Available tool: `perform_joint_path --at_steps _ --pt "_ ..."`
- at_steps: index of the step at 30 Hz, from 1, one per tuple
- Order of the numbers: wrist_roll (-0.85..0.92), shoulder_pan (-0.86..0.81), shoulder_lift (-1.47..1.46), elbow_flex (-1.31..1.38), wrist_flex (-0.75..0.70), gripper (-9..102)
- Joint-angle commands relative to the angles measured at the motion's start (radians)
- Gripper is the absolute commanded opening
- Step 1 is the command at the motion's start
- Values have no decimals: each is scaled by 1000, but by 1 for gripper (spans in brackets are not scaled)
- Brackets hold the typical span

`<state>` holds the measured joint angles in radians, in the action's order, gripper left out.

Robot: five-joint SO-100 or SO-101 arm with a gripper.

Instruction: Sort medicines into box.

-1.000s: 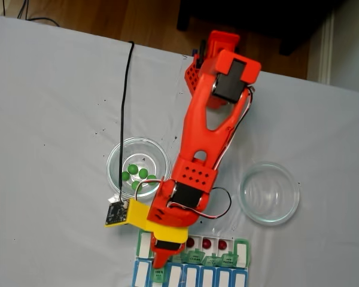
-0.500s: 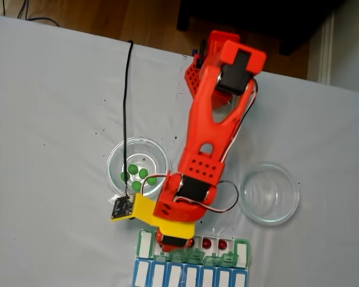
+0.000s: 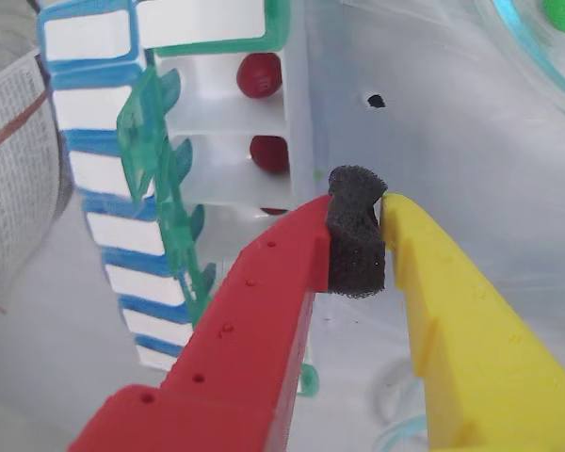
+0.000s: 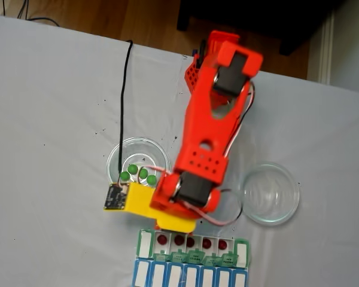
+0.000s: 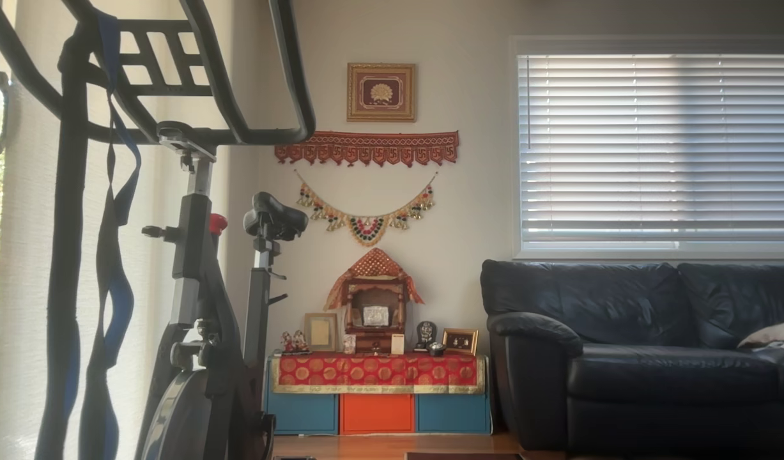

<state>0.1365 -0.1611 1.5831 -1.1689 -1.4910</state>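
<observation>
My gripper [image 3: 356, 247], one red jaw and one yellow, hangs pinched narrow on its own black foam pad [image 3: 357, 243], carrying no pill, just above the table beside the green row of the weekly pill organizer [image 4: 243, 253]. In the fixed view five dark red pills [image 4: 192, 242] sit in that row's open compartments, one apiece; the wrist view shows two of them [image 3: 260, 73] close up, a third barely peeking past my red jaw. Green pills [image 4: 143, 173] wait in the clear glass dish [image 4: 115, 156] beside my wrist, four in plain sight; the other glass dish [image 4: 269, 193] looks empty. My reading: the reds are done, the greens come next. To do that well I should spread the jaws before descending, single out one pill away from its neighbours, and close gently so the glossy ball does not squirt free.
</observation>
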Motion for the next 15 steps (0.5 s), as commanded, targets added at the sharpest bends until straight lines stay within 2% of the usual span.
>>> perform_joint_path --at_steps 1,3,8,12,13,15 --pt "38 -18 -141 368 -225 1" --pt "61 -38 -149 353 -249 1" --pt "78 -137 -34 127 -71 1" --pt "137 -198 29 -121 -6 1" --pt "150 -224 107 -239 63 1" --pt "140 -252 322 -532 333 1"
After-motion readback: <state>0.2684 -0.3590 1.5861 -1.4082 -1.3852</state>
